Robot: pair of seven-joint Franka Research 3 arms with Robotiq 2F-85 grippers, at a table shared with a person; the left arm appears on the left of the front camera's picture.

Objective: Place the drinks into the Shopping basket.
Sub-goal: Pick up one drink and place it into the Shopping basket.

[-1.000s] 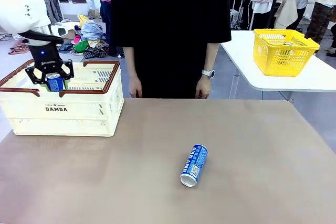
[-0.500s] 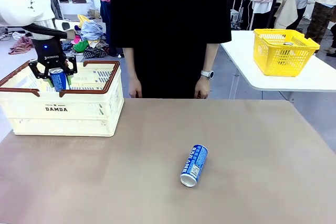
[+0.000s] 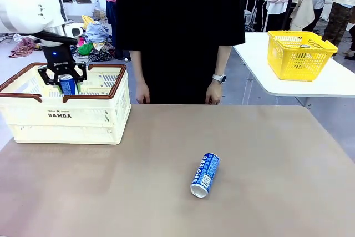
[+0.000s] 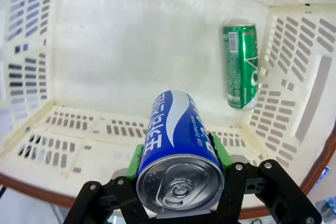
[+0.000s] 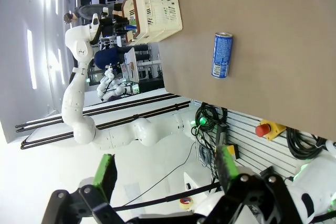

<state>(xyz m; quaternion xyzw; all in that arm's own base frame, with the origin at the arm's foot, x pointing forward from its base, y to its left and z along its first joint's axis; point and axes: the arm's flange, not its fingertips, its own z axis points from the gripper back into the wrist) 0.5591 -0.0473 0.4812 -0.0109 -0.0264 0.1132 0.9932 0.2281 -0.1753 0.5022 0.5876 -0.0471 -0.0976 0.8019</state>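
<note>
Green pads of L gripper [image 4: 179, 153] clamp a blue can [image 4: 176, 124] by its sides near the top end, w/ the can upright over the basket [image 3: 66, 117] at the table's [image 3: 266, 148] 10 o'clock and its lower part behind the near rim. Inside, at 2 o'clock from the held can in wrist view, a green can [image 4: 241, 66] lies on its side by a wall. 2nd blue can [image 3: 205, 175] lies on the table near centre, silver end toward 6 o'clock, well apart from the basket. R gripper [image 5: 165, 171] hangs high w/ jaws spread, nothing between. Person stands at 12 o'clock, hands [image 3: 143, 91] down at the table edge.
</note>
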